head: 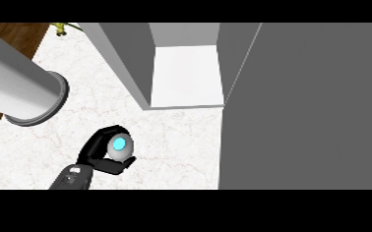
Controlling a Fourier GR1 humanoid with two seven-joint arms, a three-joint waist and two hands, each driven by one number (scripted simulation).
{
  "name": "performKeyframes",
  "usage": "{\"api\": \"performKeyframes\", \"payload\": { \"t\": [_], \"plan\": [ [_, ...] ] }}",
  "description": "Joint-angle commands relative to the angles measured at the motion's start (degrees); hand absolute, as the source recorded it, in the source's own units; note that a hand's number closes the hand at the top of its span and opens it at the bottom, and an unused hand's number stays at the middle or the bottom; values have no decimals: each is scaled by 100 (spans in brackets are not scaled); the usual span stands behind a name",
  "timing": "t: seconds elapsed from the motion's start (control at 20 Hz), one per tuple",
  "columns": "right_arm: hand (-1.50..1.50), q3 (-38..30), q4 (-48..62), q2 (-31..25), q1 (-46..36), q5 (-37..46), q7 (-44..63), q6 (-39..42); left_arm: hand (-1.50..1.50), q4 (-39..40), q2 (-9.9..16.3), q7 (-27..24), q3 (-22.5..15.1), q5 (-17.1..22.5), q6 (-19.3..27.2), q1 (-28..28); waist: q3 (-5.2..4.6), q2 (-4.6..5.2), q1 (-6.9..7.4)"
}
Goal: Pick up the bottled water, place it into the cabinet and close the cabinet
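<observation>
On counter: one hand (102, 153) gripping one bottle (118, 145).

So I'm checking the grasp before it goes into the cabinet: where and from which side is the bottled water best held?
Around its body, from the side. The bottled water stands upright, cap facing the camera, so its round flank is what fingers can wrap. The left hand is already curled round it from the left, clear of the open cabinet.
</observation>
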Motion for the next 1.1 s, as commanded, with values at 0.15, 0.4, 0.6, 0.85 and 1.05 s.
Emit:
{"api": "performKeyframes", "payload": {
  "t": [0.15, 0.4, 0.6, 0.85, 1.05],
  "plan": [
    [-150, 5, -890, -165, 339, -95, 405, -91, 150, 306, -296, -1158, 47, -228, 968, -193, -5, 1, 35],
    [-150, 70, -611, -44, 102, 40, 303, -238, 150, 258, -622, -1625, 399, 22, 1894, 548, 1, -6, 174],
    [-150, 175, -853, -134, 423, 47, 210, -284, 150, -213, -864, -838, 461, 270, 1781, 199, 15, -45, 157],
    [-150, 181, -885, -135, 148, 7, 558, -470, 150, -1024, -1050, -293, -126, 608, 1731, 261, 19, -54, 236],
    [-150, -22, -908, -394, 556, -213, 222, -264, 150, -1582, -1059, 272, -800, 1208, 2049, 310, 20, -76, 152]
  ]
}}
